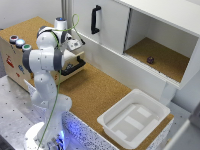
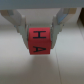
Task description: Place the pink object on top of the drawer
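I see my gripper (image 2: 40,31) clamped on the pink cube (image 2: 39,41), held beside the drawer (image 1: 20,52). Maroon item (image 1: 150,59) sits in the cabinet (image 1: 150,30); white tray (image 1: 134,118) well apart.

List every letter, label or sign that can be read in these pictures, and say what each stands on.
"H": black letter on one face of the pink cube, held between the fingers of the hand.
"A": black letter on the neighbouring face of that cube.
Red and blue stickers on the side of the drawer: too small and blurred to read.
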You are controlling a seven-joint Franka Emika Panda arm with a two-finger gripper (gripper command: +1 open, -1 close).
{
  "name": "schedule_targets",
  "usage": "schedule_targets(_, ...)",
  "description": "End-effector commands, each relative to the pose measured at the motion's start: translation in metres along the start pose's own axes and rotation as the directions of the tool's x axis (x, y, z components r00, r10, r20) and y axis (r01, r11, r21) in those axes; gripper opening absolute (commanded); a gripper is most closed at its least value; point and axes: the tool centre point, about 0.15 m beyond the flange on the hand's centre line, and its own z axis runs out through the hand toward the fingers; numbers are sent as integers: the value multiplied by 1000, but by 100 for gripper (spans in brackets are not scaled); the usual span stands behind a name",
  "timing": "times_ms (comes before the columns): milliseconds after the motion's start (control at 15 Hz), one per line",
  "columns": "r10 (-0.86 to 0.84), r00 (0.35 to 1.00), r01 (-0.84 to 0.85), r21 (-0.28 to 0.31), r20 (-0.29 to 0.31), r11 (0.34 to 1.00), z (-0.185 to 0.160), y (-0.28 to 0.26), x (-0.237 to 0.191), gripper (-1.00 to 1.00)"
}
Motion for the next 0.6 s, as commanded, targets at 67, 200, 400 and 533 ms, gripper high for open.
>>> schedule_targets(67, -85, 995, 82, -62, -43, 995, -110, -38, 52, -100)
schedule_targets(200, -106, 992, 103, -46, -72, 994, -121, -46, 65, -100)
schedule_targets(400, -129, 988, 128, -16, -82, 992, -124, -62, 88, -100)
schedule_targets(533, -84, 992, 89, 48, -92, 995, -114, -73, 102, -100)
